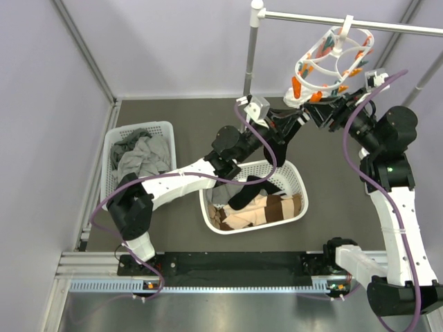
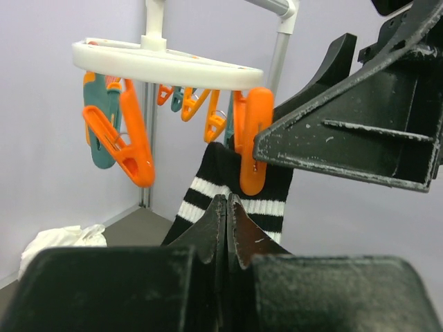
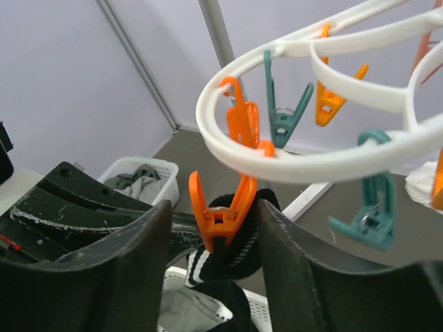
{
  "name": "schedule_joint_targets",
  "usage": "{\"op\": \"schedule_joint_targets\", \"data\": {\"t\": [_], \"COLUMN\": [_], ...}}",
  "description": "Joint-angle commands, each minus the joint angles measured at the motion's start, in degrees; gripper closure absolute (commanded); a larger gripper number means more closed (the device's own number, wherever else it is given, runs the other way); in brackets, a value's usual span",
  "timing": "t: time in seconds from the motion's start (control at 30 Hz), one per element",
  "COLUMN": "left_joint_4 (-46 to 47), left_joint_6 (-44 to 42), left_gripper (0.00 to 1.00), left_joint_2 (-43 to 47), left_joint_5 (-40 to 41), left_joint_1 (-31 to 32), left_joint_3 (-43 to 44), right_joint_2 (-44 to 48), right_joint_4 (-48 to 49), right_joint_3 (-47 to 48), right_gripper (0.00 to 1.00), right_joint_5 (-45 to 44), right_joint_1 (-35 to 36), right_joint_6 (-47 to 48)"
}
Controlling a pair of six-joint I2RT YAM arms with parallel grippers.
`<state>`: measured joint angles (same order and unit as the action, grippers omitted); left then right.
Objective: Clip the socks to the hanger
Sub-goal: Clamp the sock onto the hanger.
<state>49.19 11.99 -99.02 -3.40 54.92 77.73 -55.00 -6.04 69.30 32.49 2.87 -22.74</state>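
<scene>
The hanger (image 2: 166, 63) hangs from the rail (image 1: 346, 21), and the basket (image 1: 297, 187) on the desk (image 1: 180, 111) holds the other socks (image 1: 259, 211) unclipped, so most is left. The black sock (image 2: 208, 166) sits under one orange peg (image 2: 252, 138) that seems to bite its cuff. The jaws of the right gripper (image 3: 214, 207) stand spread either side of that peg, and those of the left gripper (image 2: 227, 204) pinch the sock.

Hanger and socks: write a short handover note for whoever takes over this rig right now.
Left gripper: shut on the black sock just below its cuff, holding it up to the hanger.
Right gripper: fingers open, either side of an orange peg.
Done: the peg sits on the cuff, but I cannot tell how firmly it bites.
Left to do: check that grip, release the sock, then clip the tan socks lying in the basket.
</scene>
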Motion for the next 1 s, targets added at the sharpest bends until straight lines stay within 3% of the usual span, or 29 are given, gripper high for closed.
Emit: {"op": "schedule_joint_targets", "data": {"t": [0.0, 0.13, 0.33, 0.6, 0.87, 0.97], "left_joint_4": [4.69, 4.86, 4.08, 2.49, 1.0, 0.73], "left_joint_6": [0.76, 0.49, -1.35, -1.62, -0.83, -0.48], "left_gripper": [1.0, 1.0, 1.0, 1.0, 1.0, 1.0], "left_joint_2": [-0.2, -0.64, -0.47, 0.76, 1.2, 1.29], "left_joint_5": [0.06, 0.76, 2.6, 2.87, 2.08, 1.55], "left_joint_1": [0.1, 0.1, -0.16, -2.27, -4.46, -4.82], "left_joint_3": [2.07, 2.07, 2.25, 1.63, 2.33, 2.42], "right_joint_2": [1.21, 2.44, 4.29, 4.73, 1.31, -0.62], "right_joint_4": [-0.37, -4.06, -12.14, -15.85, -9.0, -3.83], "right_joint_3": [1.19, 3.9, 8.65, 10.6, 7.26, 5.32], "right_gripper": [0.4, 0.27, 0.19, 0.17, 0.18, 0.24], "right_joint_5": [0.47, -0.14, -3.66, -9.03, -0.6, 4.5], "right_joint_1": [0.29, 0.2, 0.2, -2.6, -8.58, -11.04], "right_joint_6": [1.12, 3.23, 8.67, 13.6, 19.66, 18.62]}}
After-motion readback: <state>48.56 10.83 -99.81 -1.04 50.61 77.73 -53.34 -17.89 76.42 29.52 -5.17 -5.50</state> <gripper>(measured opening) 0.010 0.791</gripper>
